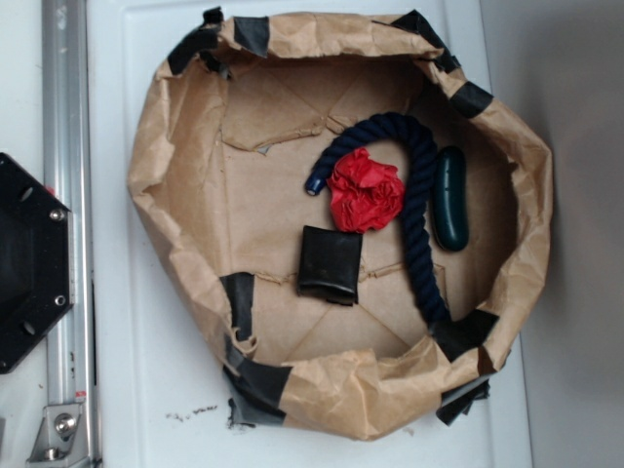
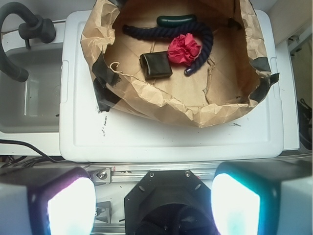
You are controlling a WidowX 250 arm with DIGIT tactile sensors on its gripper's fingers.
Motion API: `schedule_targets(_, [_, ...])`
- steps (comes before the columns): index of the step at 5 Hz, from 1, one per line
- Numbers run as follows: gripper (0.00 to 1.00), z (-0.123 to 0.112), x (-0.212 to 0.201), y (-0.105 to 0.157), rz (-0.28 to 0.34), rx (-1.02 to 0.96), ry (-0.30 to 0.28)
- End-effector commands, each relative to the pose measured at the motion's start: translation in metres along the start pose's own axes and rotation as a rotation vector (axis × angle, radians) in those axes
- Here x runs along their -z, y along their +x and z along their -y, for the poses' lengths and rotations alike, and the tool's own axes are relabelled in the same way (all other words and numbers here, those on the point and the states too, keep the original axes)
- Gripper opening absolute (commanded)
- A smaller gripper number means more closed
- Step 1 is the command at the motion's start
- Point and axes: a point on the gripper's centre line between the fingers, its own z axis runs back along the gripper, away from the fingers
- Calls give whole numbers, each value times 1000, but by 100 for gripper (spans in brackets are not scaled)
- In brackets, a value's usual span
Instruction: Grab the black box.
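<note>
A: Item one, box [image 1: 330,264]. Where does it sit?

B: Flat on the floor of the paper bin [image 1: 161,146], toward the middle. The red ball [image 1: 367,189] lies just beside one corner, possibly touching it; I cannot tell. Top face is bare, nothing rests on it.

A: Other contents?

B: Rope [image 1: 417,205], curled in a hook around the ball; its run passes near the box without touching it. Green capsule [image 1: 450,198], outside the rope, by the wall. All loose, none stacked.

A: Why the bin?

B: My reading: the crumpled walls, patched with tape [image 1: 241,300], keep loose goods corralled on the white lid [image 2: 171,142]. They also mean the box is best reached from above, not from the side.

A: Gripper [image 2: 154,198]?

B: Fingers [image 2: 63,203] wide apart, nothing between them. In the wrist view they fill the lower corners, blurred.

A: Arm pose?

B: Pulled back over the base, outside the bin, well apart from the box. The wrist camera looks down and forward across the near wall. In the exterior view only the black base plate [image 1: 29,263] shows, beside the rail [image 1: 64,117]. Grasp not yet begun.
</note>
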Motion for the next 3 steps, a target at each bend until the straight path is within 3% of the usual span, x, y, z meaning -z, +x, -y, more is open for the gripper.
schedule_targets(1, [100,0,0,0,0,0,0])
schedule_targets(2, [100,-14,20,48,-2,-258,-49])
schedule_targets(3, [100,-17,37,93,16,-476,-28])
